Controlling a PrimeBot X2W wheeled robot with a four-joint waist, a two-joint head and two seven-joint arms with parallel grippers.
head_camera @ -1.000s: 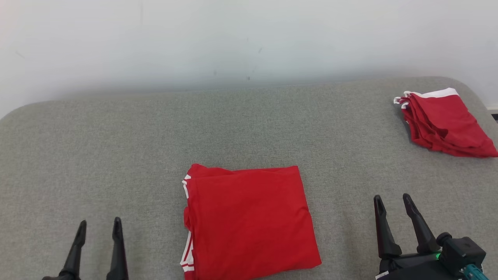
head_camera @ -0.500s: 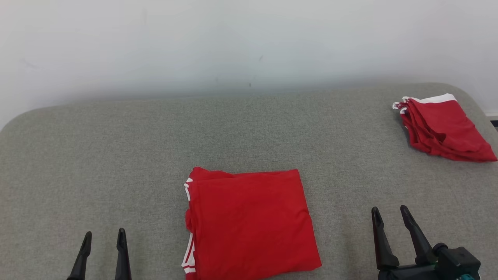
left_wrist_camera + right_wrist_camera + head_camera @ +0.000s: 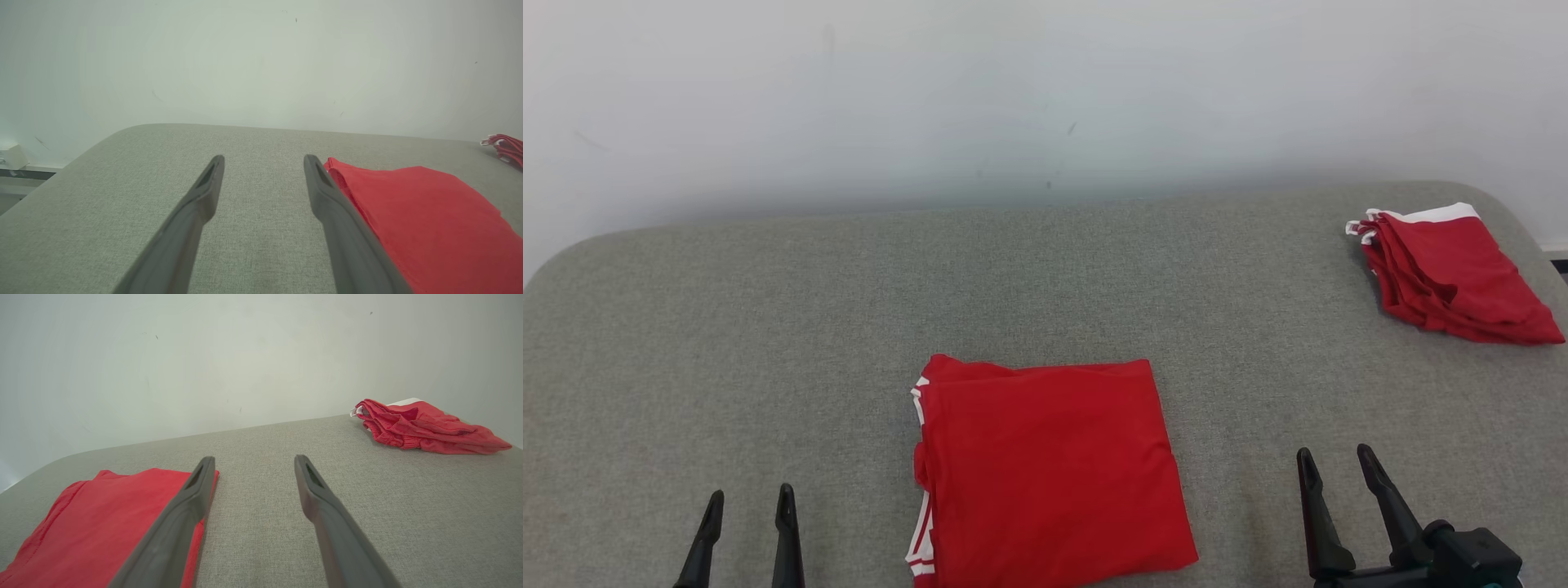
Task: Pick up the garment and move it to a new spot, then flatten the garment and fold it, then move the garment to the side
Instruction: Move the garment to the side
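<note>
- Folded garment [image 3: 1049, 469] lies between our left gripper [image 3: 751, 492] and right gripper [image 3: 1334, 450], jaws spread, empty
- Folding seems done; next we pinch its edge, carry it aside

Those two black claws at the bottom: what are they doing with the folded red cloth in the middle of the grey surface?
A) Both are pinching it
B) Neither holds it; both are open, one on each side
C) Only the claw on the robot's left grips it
B: the left gripper and right gripper are open and flank the folded red garment, with grey fabric showing between each and the cloth.
</note>
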